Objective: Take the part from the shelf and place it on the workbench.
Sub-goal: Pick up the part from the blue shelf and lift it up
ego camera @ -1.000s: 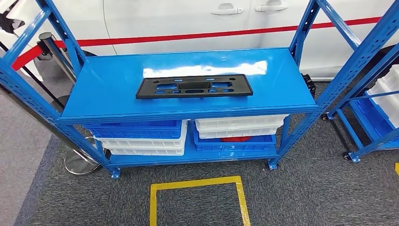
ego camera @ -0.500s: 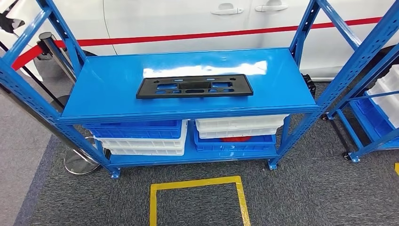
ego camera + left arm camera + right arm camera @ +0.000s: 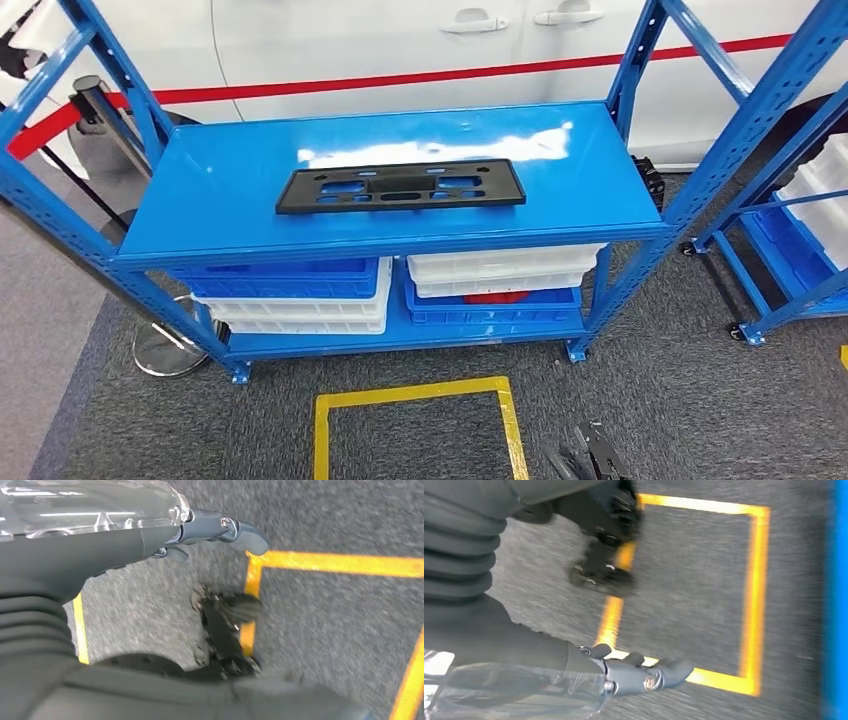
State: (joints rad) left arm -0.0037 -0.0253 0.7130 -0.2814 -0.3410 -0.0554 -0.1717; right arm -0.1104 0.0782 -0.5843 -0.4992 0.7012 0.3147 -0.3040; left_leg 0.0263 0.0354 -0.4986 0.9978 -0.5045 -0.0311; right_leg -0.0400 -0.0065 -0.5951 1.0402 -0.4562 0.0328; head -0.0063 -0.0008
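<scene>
Black part (image 3: 400, 187) lay flat mid-shelf (image 3: 220, 215), nearer front edge. Looked light, stiff, smooth; best gripped by both ends. Left hand (image 3: 220, 530) and right hand (image 3: 644, 677) hung empty, fingers loosely extended.

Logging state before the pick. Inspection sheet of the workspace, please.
Surface: blue shelf top, glossy, bare around the part.
Job's things: black part flat on the shelf top, untouched; workbench not seen.
Clutter: blue and white bins stacked on the lower shelf, something red in the right stack.
Robot hands: left robot hand and right robot hand hang over the carpet, holding nothing, fingers apart.
Cables: nothing seen.
Surroundings: yellow floor square on grey carpet, white car behind a red barrier belt, second blue rack to the right, stanchion base to the left.
</scene>
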